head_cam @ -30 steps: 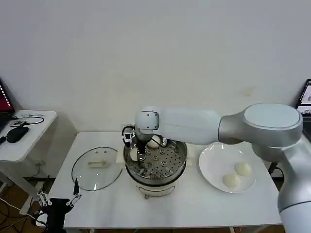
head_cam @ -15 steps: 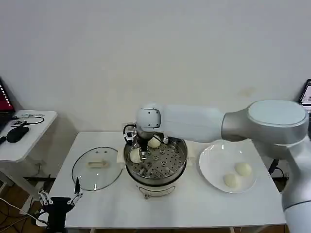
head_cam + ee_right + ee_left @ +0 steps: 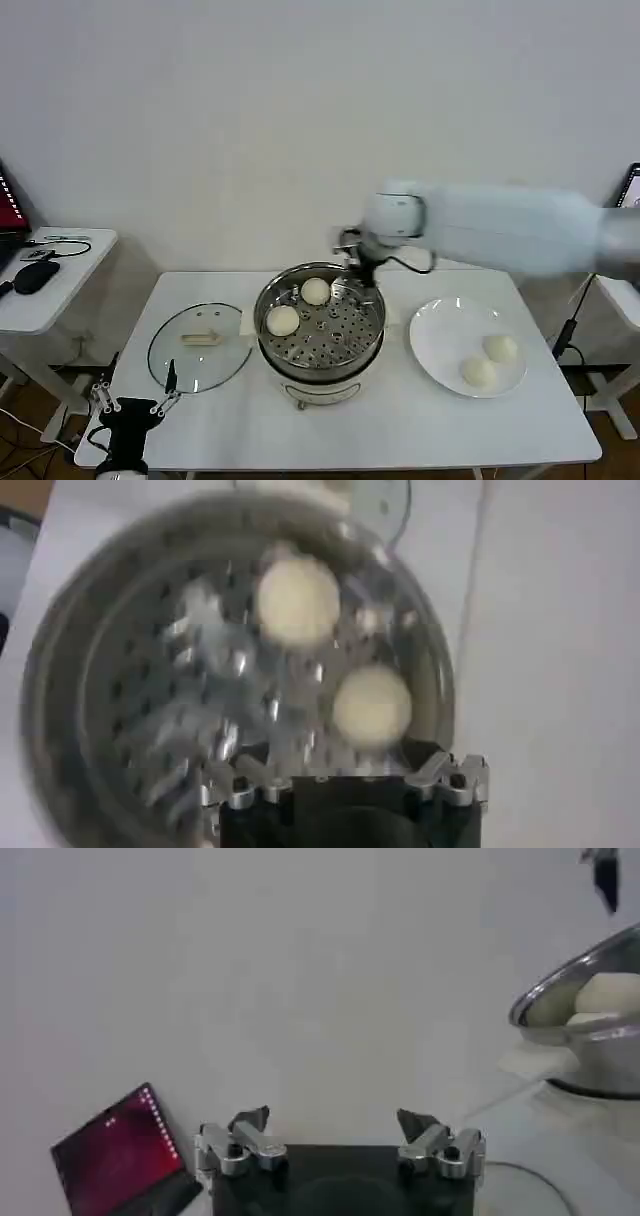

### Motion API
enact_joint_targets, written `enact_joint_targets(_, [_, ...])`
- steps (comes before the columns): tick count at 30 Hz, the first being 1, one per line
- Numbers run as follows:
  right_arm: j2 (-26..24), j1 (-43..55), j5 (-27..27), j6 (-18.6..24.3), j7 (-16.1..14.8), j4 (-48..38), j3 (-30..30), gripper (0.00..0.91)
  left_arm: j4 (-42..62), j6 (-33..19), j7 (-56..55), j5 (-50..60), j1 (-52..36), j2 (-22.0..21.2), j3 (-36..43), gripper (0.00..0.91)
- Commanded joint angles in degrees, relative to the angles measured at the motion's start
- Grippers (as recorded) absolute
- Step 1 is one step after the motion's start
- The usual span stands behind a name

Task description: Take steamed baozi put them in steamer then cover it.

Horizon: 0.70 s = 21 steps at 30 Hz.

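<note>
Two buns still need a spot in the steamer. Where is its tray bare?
The steamer tray is bare at its front and right. Two baozi crowd the back-left; the right hand hovers at the back-right rim.

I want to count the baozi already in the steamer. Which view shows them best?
The head view: two baozi sit unobstructed on the steamer tray. The right wrist view shows both too, blurred. The left wrist view catches pale bits over the rim.

A lab-like room: bare white wall [image 3: 300, 120], white table [image 3: 350, 430], side-desk laptop [image 3: 120, 1158].
</note>
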Motion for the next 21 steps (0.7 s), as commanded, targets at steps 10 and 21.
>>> enact_joint_targets(10, [-39.02,-17.00,-28.59,16.93,-8.48,13.73,12.62,0.907,3.19,-0.29,0.50,0.96,0.38,0.88,1.01,0.907])
enact_joint_targets(21, [-41.97,-44.06,-37.16,19.00,-7.72,11.25,35.42,0.907,3.92,-1.05,0.56,2.69,1.38,0.16,1.22,0.907])
